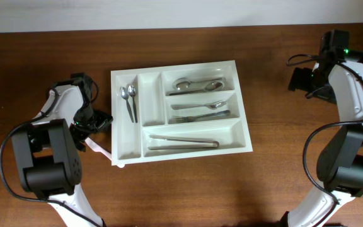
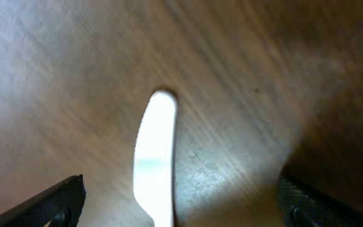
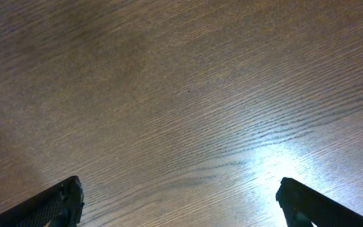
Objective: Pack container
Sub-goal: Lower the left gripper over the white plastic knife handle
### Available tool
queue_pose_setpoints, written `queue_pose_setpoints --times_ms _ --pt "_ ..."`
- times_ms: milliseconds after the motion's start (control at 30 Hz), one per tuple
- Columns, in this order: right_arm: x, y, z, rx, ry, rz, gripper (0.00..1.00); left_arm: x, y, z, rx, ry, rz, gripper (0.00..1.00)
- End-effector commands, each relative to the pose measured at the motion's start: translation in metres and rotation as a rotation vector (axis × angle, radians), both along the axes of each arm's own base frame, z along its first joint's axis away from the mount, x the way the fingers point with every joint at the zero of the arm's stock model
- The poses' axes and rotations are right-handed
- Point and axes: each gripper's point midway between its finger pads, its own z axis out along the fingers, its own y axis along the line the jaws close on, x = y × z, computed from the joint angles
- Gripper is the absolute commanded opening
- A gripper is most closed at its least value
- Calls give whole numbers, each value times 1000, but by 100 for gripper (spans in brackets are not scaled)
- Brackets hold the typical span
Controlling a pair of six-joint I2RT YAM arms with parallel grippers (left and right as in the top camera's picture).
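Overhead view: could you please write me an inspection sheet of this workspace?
Surface: brown wooden table.
Job's things: white container holds spoons in one narrow slot and more cutlery in three long slots; other narrow slot empty; white plastic utensil lies outside, left of it.
Clutter: nothing seen.
Grippers: left gripper open above the utensil; right gripper open above bare wood.
Cables: black cables loop beside both arms.
Surroundings: pale wall behind the table.
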Motion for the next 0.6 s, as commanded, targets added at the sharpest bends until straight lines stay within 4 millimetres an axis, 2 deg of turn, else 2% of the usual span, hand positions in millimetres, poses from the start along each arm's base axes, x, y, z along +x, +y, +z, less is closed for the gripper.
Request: queue_pose_setpoints --times_ms 0,233,567 --pt "4 -3 4 -3 -16 -16 99 -13 0 -16 1 33 -37 99" --pt "4 -3 4 -3 -17 -16 99 -33 -4 -43 -14 47 -42 100" --pt "4 -3 4 -3 -16 -16 99 -37 -5 -49 -15 47 -53 91"
